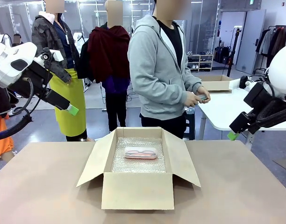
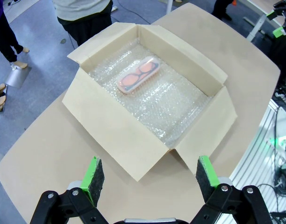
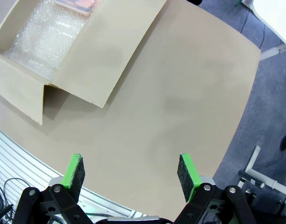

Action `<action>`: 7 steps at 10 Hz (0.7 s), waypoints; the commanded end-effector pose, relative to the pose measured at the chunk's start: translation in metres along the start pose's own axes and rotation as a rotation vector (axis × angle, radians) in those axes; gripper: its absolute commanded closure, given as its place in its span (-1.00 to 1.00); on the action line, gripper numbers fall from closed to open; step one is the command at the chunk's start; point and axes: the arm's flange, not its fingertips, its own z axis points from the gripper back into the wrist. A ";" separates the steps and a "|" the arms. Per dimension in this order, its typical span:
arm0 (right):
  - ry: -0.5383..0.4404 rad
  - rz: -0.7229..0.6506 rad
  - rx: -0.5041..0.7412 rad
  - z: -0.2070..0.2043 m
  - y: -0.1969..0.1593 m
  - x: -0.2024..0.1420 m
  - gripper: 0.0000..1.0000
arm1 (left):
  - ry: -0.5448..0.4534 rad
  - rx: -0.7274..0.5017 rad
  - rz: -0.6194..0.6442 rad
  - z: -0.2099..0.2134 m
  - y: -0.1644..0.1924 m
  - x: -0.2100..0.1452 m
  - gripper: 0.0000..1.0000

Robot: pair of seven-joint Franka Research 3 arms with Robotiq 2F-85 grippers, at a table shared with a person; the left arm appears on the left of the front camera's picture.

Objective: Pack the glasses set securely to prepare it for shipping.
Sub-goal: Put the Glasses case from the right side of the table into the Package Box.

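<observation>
Here the left gripper point(image 2: 148, 164) hangs above the table point(image 2: 49, 154) with its two green pads wide apart and nothing between them. Straight ahead of its fingers, and lower, stands the brown cardboard box point(image 2: 116, 135) with its flaps open; the nearest flap lies just beyond the fingertips. The floor of the box is covered with bubble wrap point(image 2: 178, 109). On this wrap, in the half of the box farther from the left gripper, lies the pale pink glasses case point(image 2: 138, 74), flat and set straight across the box; a glasses shape with dark rim and reddish lenses shows on its top. The right gripper point(image 3: 131, 159) is spread open too and holds nothing. Ahead of it is bare table, and the box is farther ahead, toward the upper left of its own view, with one flap lying out toward it. In the front view both grippers are raised, well apart from the box, one on each side. A person point(image 1: 161, 70) in a grey hooded jacket stands beyond the box and holds a small object in both hands point(image 1: 197, 97); what it is I cannot tell.
</observation>
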 end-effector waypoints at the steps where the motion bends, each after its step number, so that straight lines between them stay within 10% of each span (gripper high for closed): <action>1: -0.011 -0.010 -0.015 -0.002 0.002 -0.003 -1.00 | -0.019 -0.010 -0.004 0.001 0.001 -0.001 -1.00; 7: -0.011 -0.010 -0.015 -0.002 0.002 -0.003 -1.00 | -0.019 -0.010 -0.004 0.001 0.001 -0.001 -1.00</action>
